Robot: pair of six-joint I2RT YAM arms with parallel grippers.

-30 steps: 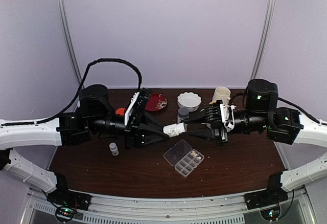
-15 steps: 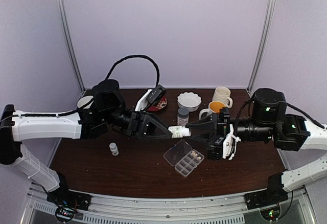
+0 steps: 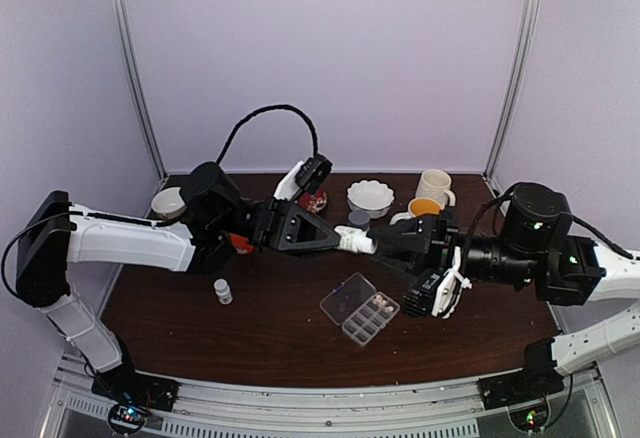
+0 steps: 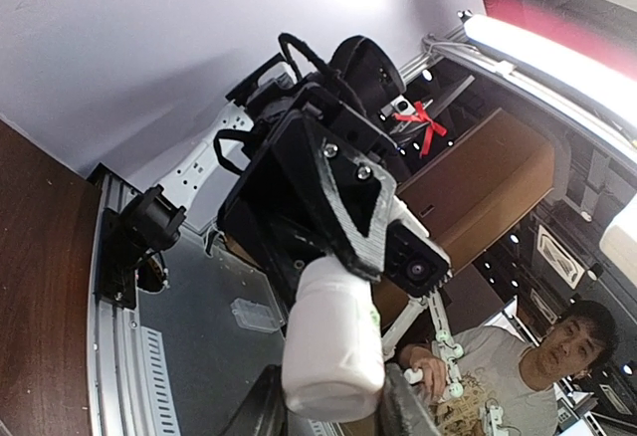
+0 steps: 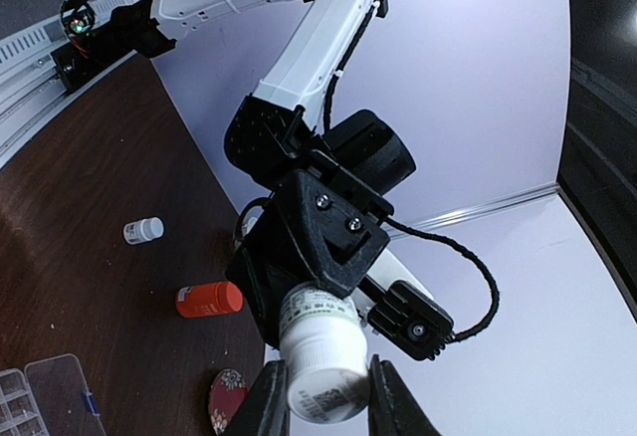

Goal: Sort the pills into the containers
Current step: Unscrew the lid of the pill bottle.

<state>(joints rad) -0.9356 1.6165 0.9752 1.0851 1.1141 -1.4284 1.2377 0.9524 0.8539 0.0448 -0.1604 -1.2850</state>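
Count: one white plastic bottle [image 3: 357,243], held in the air above the middle of the tabletop [image 3: 270,343] by two pincers. The left pincer [image 3: 343,241] is clamped on one end, its jaws kept narrowly apart by the bottle. The right pincer [image 3: 377,246] grips the other end in the same way.

One clear plastic organiser box [image 3: 347,298] lies with its lid open near the front edge, right of centre, below the bottle and apart from it. A few pale pills [image 3: 381,305] sit in its right-hand compartments; their number cannot be told.

One orange bottle [image 5: 209,300] stands upright toward the left edge, and one small clear vial [image 3: 222,291] stands near it. Along the far edge are two mugs [image 3: 434,185], one white scalloped bowl [image 3: 370,196] and one red dish [image 3: 316,201].

Against a second ago: the bottle and both pincers sit nearer the far edge, the left arm is stretched out farther, and the box is unmoved.
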